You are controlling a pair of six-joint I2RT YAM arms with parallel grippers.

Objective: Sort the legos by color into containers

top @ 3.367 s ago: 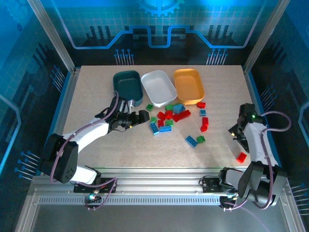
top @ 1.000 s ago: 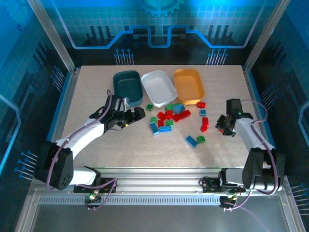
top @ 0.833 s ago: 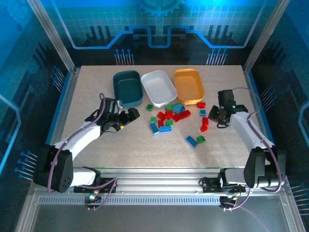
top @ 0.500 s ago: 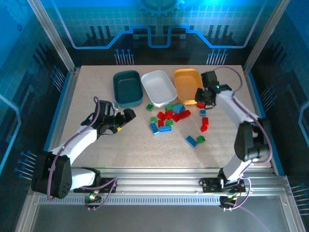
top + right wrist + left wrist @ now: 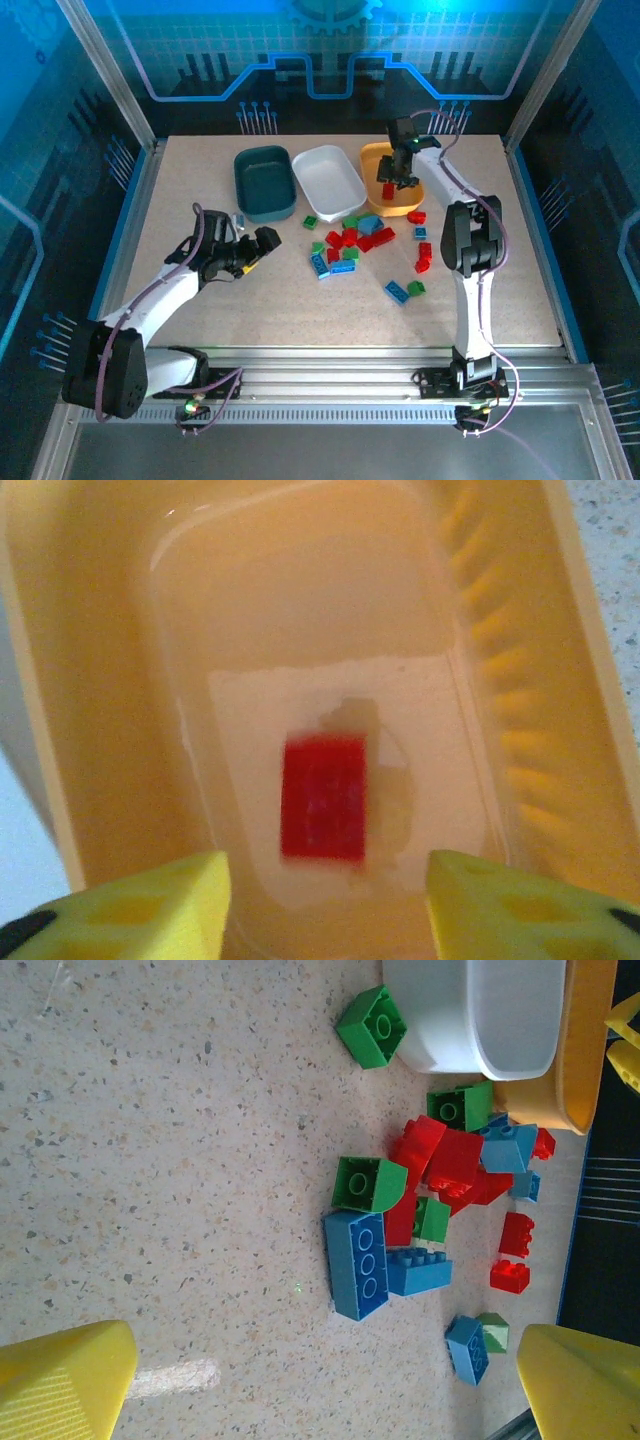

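**Red brick is in the orange tray**

The right gripper (image 5: 328,900) hangs over the orange tray (image 5: 404,208), jaws wide apart and holding nothing. The red brick (image 5: 323,797) lies right under them, its long side running along the tray. A moment ago this gripper was only at the tray's edge. Some of the other legos (image 5: 350,245) lie nearer the left gripper (image 5: 262,243), also spread and empty.

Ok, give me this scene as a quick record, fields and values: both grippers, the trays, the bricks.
left gripper: open, over the table, left of the loose bricks in the top view
right gripper: open, above the orange tray
red brick: in the orange tray, blurred
teal tray, white tray: in a row left of the orange tray
loose bricks: red, green and blue, mixed, on the table near the trays
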